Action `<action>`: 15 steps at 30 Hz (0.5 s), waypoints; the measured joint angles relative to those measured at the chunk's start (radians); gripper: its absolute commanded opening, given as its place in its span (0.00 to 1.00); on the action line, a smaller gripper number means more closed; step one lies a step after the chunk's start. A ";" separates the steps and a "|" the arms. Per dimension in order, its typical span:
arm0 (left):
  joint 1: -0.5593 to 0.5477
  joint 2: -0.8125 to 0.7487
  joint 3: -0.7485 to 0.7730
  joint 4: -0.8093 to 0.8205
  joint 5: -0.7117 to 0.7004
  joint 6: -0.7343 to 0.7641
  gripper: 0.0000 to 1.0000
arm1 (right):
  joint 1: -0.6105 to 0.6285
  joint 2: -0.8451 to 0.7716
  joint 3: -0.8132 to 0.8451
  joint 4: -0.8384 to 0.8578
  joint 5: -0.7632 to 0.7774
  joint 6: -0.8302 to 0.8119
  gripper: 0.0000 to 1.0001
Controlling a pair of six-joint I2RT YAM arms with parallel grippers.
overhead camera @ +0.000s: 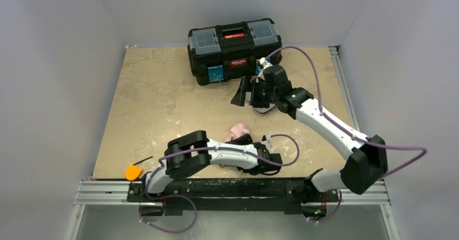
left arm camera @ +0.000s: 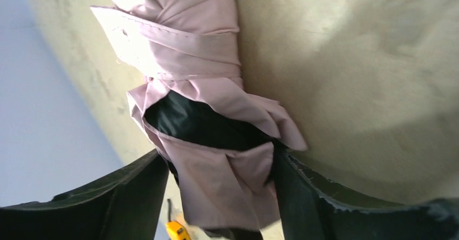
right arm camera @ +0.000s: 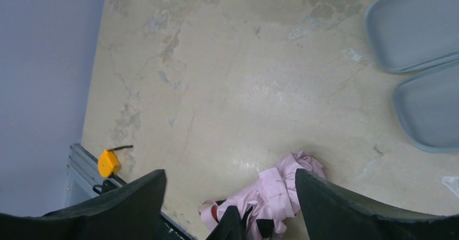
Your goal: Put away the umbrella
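From the top view, the umbrella [overhead camera: 238, 129] is seen as a small pink bundle lying on the desk [overhead camera: 162, 104], near its front edge, with the left fingers [overhead camera: 246, 140] right against it. The right fingers [overhead camera: 240, 97] are held well apart from it, just in front of the black toolbox [overhead camera: 233, 47], and are spread wide with nothing between them.

In the left wrist view, the umbrella [left arm camera: 205, 88] is shown folded. Pale pink cloth lies in loose pleats, cinched by a pink band around the middle, and a dark lining is exposed at a gap. The left fingers [left arm camera: 124, 196] stand at either side of its near end, with cloth touching both. Whether it is pinched or merely flanked cannot be told. It is judged light and soft, with cloth likely to slide and bunch. A hold across the banded, firmer middle is therefore advised, rather than on the loose flaps.

In the right wrist view, the umbrella [right arm camera: 279, 188] is seen crumpled on the desk, beyond the spread right fingers [right arm camera: 346, 207].
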 measured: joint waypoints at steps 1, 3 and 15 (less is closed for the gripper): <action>0.000 -0.014 0.009 -0.001 0.031 0.002 0.76 | -0.009 -0.033 -0.005 -0.007 0.021 0.013 0.98; 0.000 -0.034 0.033 -0.003 0.091 0.008 0.79 | -0.026 -0.094 -0.032 -0.013 0.063 0.037 0.99; 0.076 -0.393 0.061 -0.108 0.462 0.035 0.80 | -0.068 -0.421 -0.472 0.084 0.077 0.310 0.99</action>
